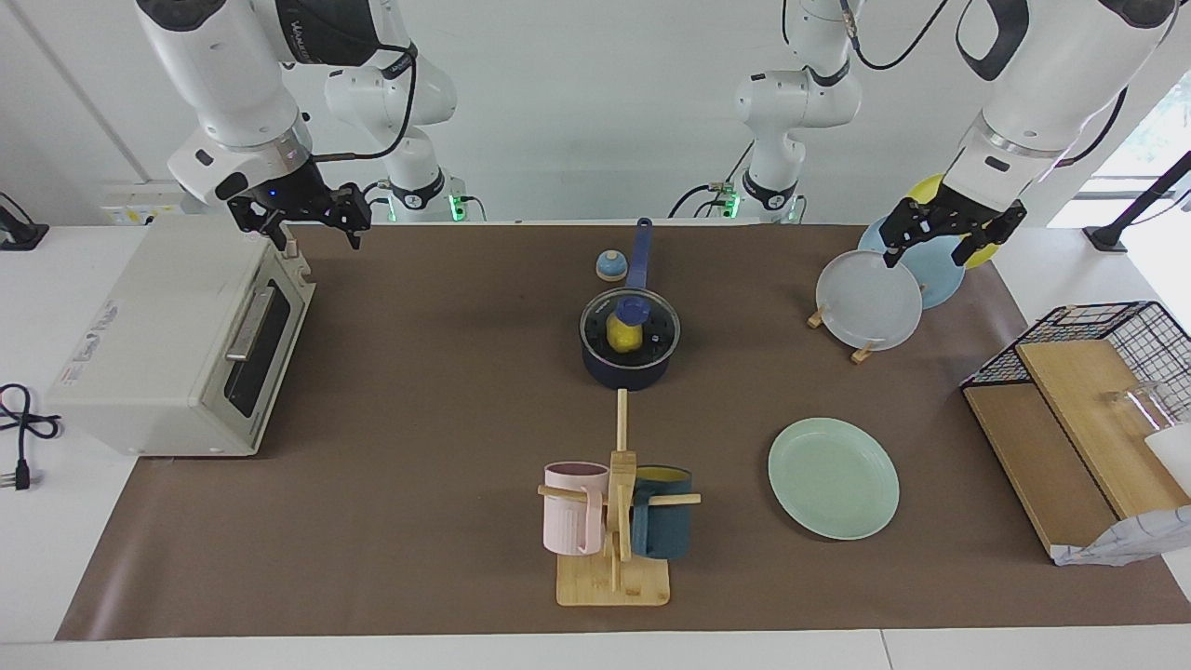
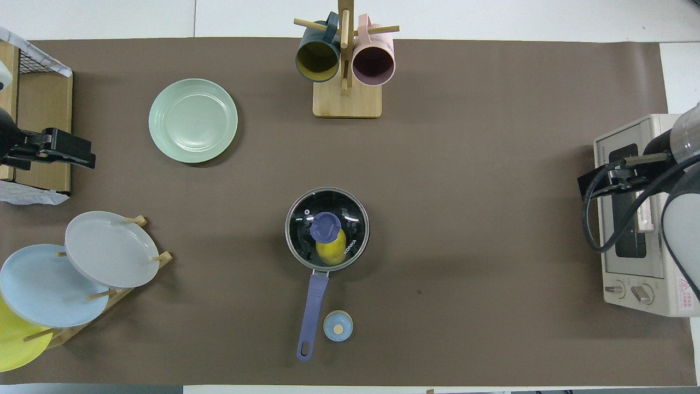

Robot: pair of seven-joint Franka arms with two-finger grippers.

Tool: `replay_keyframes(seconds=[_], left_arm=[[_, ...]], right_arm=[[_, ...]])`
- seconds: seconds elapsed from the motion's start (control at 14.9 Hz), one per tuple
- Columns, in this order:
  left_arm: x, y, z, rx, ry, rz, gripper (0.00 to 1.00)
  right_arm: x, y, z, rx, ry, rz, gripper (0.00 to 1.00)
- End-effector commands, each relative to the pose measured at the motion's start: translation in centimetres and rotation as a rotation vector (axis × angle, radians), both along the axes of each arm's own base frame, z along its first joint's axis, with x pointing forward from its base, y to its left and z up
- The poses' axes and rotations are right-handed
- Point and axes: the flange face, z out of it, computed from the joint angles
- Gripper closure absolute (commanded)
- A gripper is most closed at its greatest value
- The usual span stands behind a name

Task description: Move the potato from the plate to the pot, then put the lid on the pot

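Yellow potato (image 1: 625, 335) sits in the lidded pot (image 1: 629, 368) at frame centre; right claw (image 1: 309, 216), fingers apart, hangs upper left, left claw (image 1: 951, 233) spread upper right. From overhead, the plate (image 2: 193, 121) lies empty upper left, lid (image 2: 327, 229) on.

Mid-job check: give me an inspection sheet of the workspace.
Surface: brown mat.
Job's things: potato in pot, lid on; plate bare.
Clutter: mug rack, plate rack, small blue timer, toaster oven, wire basket.
Grippers: left gripper near plate rack, open; right gripper over toaster oven, open.
Cables: black cord beside oven.
Surroundings: white wall.
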Motion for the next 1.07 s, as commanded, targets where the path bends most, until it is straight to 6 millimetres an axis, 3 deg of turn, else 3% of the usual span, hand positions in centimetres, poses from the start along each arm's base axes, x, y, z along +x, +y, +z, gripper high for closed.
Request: replay_keyframes(seconds=[0.0,0.27,0.47,1.0], left_arm=[[-0.6,0.2,0.2,-0.015,-0.002,0.001,0.0],[-0.6,0.2,0.2,-0.015,-0.002,0.001,0.0],[-0.6,0.2,0.2,-0.015,-0.002,0.001,0.0],[-0.6,0.2,0.2,-0.015,-0.002,0.001,0.0]], right_arm=[[0.1,-0.7,-0.3,0.011,-0.002,0.002,0.0],[-0.1,-0.8,-0.4,0.033,0.011,-0.01,0.0],[0.1,-2.9,-0.4,0.038,0.003,-0.051,0.0],[0.0,-2.2,-0.2,0.066,-0.002,-0.039,0.0]])
